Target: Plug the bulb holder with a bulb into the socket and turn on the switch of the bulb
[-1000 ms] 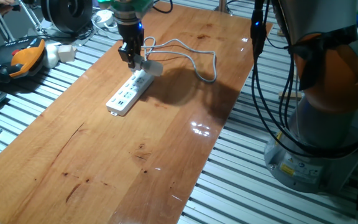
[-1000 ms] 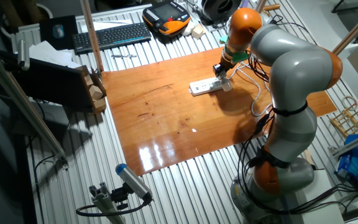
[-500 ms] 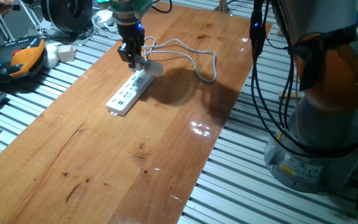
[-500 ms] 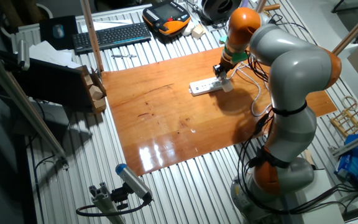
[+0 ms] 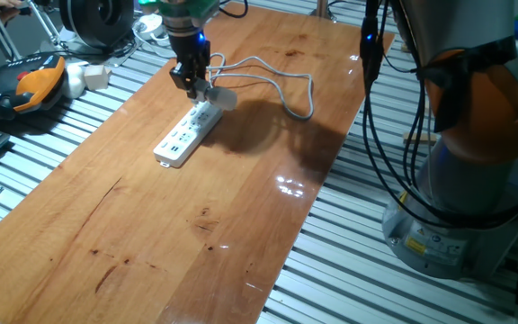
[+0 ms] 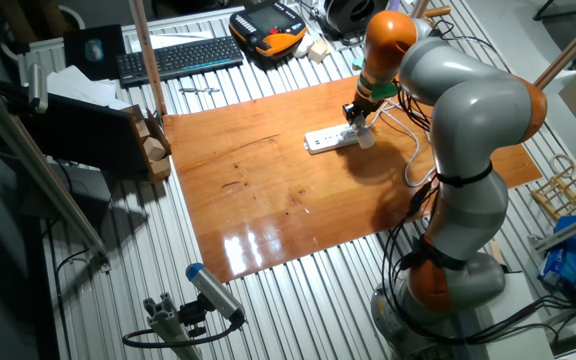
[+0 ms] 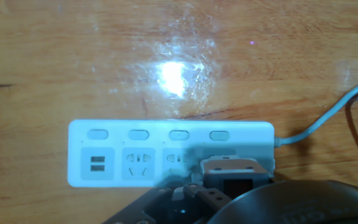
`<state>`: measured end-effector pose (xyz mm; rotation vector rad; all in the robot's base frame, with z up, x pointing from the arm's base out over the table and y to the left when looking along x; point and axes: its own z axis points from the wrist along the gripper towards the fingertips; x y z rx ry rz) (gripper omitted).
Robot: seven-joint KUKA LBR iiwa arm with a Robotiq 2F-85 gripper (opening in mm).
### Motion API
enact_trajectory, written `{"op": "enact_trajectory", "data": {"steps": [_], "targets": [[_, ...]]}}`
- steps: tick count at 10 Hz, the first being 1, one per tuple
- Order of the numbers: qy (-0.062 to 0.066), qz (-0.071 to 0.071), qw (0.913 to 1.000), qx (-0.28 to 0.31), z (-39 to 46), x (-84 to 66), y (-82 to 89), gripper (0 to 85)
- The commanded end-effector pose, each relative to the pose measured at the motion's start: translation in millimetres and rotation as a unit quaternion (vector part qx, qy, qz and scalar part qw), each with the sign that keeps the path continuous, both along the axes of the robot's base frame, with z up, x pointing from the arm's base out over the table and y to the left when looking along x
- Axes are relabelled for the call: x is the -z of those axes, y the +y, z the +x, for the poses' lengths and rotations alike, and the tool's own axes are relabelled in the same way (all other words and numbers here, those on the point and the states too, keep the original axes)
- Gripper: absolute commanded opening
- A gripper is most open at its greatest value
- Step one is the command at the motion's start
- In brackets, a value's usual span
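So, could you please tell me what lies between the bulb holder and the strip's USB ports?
In the hand view, two free outlets lie between the bulb holder and the USB ports on the strip.

Both fixed views bright, evenly lit from overhead, sharp. Worktop (image 5: 241,180) glossy: small white glare patches toward 4 o'clock in one fixed view, broad sheen at 6 o'clock in the other. Soft arm shadow at worktop centre. Hand view softer, strong glare blob at 12 o'clock; tool (image 7: 229,193) at 6 o'clock dark, blurred, shading the socket (image 7: 166,155).
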<state>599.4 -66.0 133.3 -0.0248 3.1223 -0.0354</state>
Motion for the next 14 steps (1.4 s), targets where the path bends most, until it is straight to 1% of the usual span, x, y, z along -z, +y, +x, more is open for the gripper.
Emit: {"op": "enact_trajectory", "data": {"steps": [1, 3, 5, 8, 10, 11, 14], "targets": [[0.002, 0.002, 1.0000, 0.002, -0.1, 0.1, -0.2, 0.0], [0.004, 0.011, 0.9999, 0.004, -4.2, 3.2, -1.5, 0.0], [0.002, 0.010, 0.9999, 0.004, -7.1, 6.5, -2.5, 0.0], [0.002, 0.010, 0.9999, 0.001, -5.9, 9.8, -2.6, 0.0], [0.002, 0.011, 0.9999, 0.001, -6.5, 15.0, -2.7, 0.0], [0.003, 0.014, 0.9999, 0.001, -6.7, 17.9, -3.7, 0.0], [0.008, 0.014, 0.9999, 0.001, -6.1, 22.1, -3.0, 0.0]]}}
